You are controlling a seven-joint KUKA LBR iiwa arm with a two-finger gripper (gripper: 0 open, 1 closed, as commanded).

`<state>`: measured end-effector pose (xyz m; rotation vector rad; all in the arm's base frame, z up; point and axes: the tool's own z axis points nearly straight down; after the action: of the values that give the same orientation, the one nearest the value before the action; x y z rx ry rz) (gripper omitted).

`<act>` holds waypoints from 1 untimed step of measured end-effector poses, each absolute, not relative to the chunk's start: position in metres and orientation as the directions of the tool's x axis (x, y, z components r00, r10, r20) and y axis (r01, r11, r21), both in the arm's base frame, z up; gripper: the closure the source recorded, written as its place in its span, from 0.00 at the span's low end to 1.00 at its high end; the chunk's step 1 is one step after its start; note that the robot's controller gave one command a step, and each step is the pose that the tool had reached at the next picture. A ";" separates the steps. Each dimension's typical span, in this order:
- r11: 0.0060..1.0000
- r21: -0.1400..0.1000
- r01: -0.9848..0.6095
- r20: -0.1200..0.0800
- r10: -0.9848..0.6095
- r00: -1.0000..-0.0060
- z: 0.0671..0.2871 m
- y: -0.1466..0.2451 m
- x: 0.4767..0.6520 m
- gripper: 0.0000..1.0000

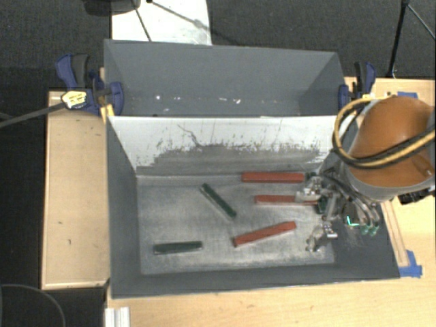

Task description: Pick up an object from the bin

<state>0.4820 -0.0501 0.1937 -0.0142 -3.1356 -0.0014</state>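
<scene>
Grey bin [170, 264], red sticks [264, 234], green sticks [218, 201]

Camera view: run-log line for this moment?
gripper: right side of bin | nearest: middle red stick | held: nothing seen | others: upper red stick, lower red stick, slanted green stick, left green stick

A dark speckled floor [41, 39] is seen from 9 to 1 o'clock. A white sheet [177, 12] is laid on it at 12 o'clock; a black cable [30, 116] is run across it at 9 o'clock.
</scene>
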 end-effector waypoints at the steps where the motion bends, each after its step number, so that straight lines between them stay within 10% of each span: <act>1: 1.000 0.000 0.007 -0.002 0.007 -1.000 0.198 -0.050 0.484 0.00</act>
<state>0.4838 -0.0500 0.1976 -0.0111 -3.1440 0.0003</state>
